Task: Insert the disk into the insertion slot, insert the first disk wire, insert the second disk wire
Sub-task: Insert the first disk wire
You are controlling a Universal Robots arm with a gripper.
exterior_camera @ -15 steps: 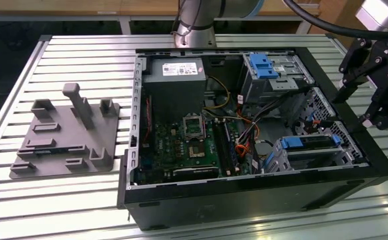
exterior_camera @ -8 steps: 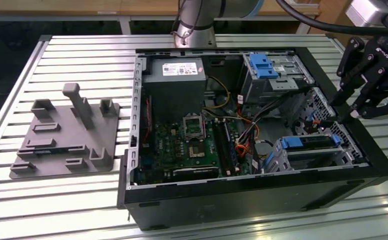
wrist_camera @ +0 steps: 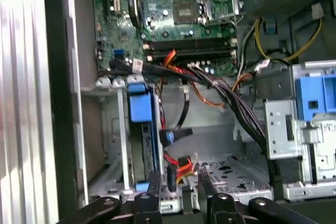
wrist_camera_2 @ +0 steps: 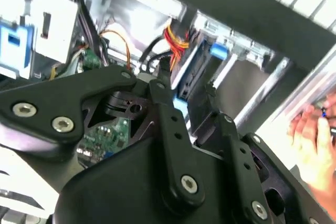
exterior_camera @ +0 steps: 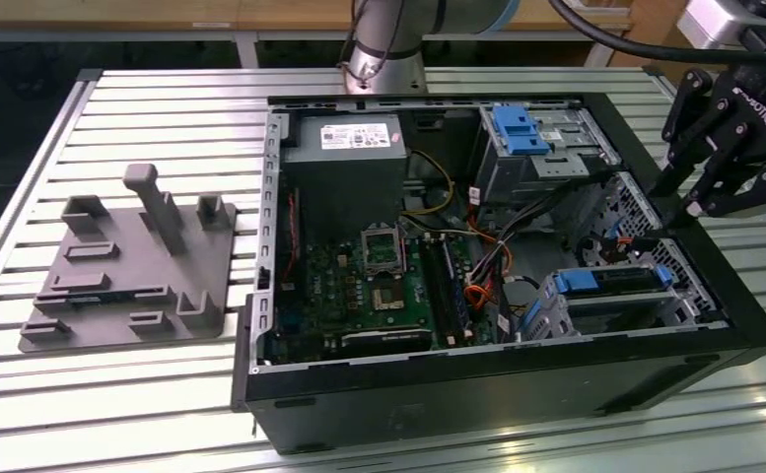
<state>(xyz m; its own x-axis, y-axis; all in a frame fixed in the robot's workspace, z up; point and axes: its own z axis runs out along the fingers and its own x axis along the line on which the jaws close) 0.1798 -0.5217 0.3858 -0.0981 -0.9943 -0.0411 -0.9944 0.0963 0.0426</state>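
One step judged done: the disk (exterior_camera: 623,279) is seated in the insertion slot (exterior_camera: 626,310), lower right of the exterior view.
Step in hand: wire insertion, as judged; a blue-tipped connector (wrist_camera: 168,137) and red wires (wrist_camera: 184,165) are seen just beside the disk in the first wrist view.
Gripper: the gripper (exterior_camera: 696,207) is poised near the slot, at the exterior view's right edge; its jaws are seen apart, most likely clamped on something.
Next move calls for: fine alignment of a connector with the disk's port.

A grey plastic fixture (exterior_camera: 133,271) is sitting on the slatted metal table (exterior_camera: 159,108) at the exterior view's left. An open black computer case (exterior_camera: 488,394) is lying across the centre and right, its green motherboard (exterior_camera: 363,291) showing below the grey power supply (exterior_camera: 343,148).
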